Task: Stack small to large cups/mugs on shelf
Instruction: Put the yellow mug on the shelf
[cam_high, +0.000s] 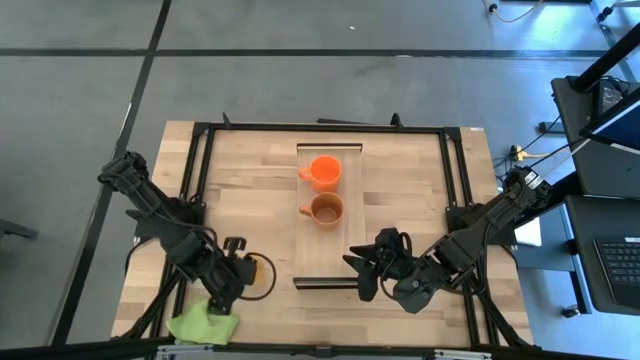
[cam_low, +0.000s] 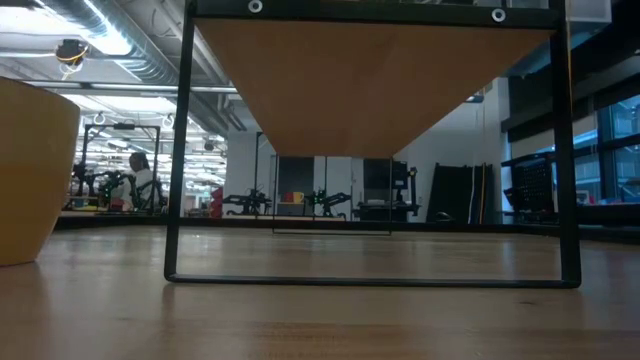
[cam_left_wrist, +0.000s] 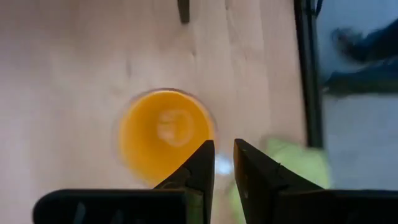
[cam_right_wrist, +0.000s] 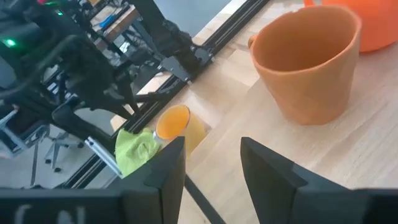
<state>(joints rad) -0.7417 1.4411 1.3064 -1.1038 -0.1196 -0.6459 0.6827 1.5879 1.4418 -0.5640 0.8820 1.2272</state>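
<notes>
The bright orange mug and the rust-brown mug stand upright on the long light-wood shelf, the orange one farther back. The amber-yellow cup stands on the tabletop left of the shelf's near end. My left gripper is over the cup's rim, its fingers nearly together. My right gripper is open and empty over the shelf's near end, pointing toward the amber cup. My left gripper comes at the amber cup from above, pointing down. Both fingers are still above the rim. The cup stands upright with its base on the table.
A lime-green cloth lies by the table's near left corner, a little nearer than the cup. A black frame runs around the tabletop. In the low view the shelf stands raised on a thin black frame.
</notes>
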